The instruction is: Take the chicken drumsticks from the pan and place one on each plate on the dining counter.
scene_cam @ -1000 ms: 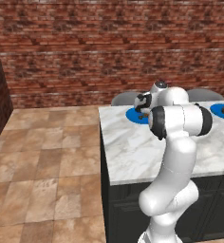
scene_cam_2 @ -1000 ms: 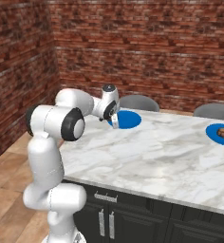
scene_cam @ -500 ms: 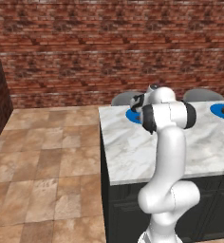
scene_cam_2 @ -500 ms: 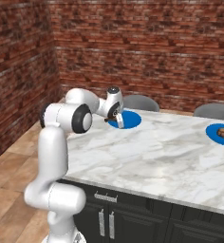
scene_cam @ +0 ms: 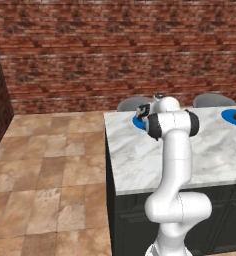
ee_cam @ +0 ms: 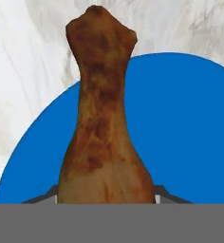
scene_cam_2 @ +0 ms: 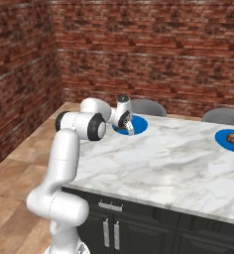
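Observation:
In the hand view a golden-brown drumstick (ee_cam: 102,123) sticks out from between my gripper (ee_cam: 107,198) jaws, which are shut on its thick end. It hangs over a blue plate (ee_cam: 190,133) on the marble dining counter (ee_cam: 33,57). From the base cameras, the gripper (scene_cam_2: 125,127) hovers at the near rim of that plate (scene_cam_2: 139,124) at the counter's back left. A second blue plate (scene_cam_2: 231,138) at the back right carries another drumstick (scene_cam_2: 232,137). The pan is out of view.
Two grey chair backs (scene_cam_2: 148,106) (scene_cam_2: 223,116) stand behind the counter against the brick wall. The counter edge (scene_cam: 107,150) drops to the tiled floor on the left. My own elbow (scene_cam: 172,125) rises over the marble near the plate.
The hand has carried the drumstick lower and closer over the left blue plate, while the elbow has swung in toward the counter. The far plate and its drumstick have not moved.

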Available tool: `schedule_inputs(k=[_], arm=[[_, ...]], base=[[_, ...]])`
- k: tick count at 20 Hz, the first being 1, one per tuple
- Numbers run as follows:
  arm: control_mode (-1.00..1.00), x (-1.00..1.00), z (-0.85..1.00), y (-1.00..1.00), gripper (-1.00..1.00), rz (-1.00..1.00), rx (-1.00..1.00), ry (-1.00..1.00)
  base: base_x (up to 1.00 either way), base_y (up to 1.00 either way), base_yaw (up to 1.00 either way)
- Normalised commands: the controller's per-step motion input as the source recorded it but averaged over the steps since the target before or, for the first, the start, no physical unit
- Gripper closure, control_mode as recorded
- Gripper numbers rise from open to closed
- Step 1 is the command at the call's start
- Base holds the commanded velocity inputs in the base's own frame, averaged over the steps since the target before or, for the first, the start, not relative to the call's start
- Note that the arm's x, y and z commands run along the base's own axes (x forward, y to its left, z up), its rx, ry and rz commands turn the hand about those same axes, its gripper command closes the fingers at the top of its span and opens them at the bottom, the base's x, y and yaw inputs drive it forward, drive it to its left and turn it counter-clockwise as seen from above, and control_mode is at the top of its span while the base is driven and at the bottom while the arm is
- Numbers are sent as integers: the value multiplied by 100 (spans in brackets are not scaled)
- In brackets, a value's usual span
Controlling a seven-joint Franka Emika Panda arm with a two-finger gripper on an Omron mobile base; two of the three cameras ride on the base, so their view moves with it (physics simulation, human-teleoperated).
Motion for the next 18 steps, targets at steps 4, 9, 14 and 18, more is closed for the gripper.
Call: schedule_inputs(k=[4, 9, 14, 18], arm=[[-100, 35, -31, 0, 100, 2, -6, 0], [-100, 34, -12, 0, -100, 1, -2, 0], [-100, 1, 3, -15, -100, 0, 0, -22], [-100, -14, 0, -19, -100, -3, 0, -51]], base=[[0, 0, 0], [0, 0, 0], [0, 0, 0], [0, 0, 0]])
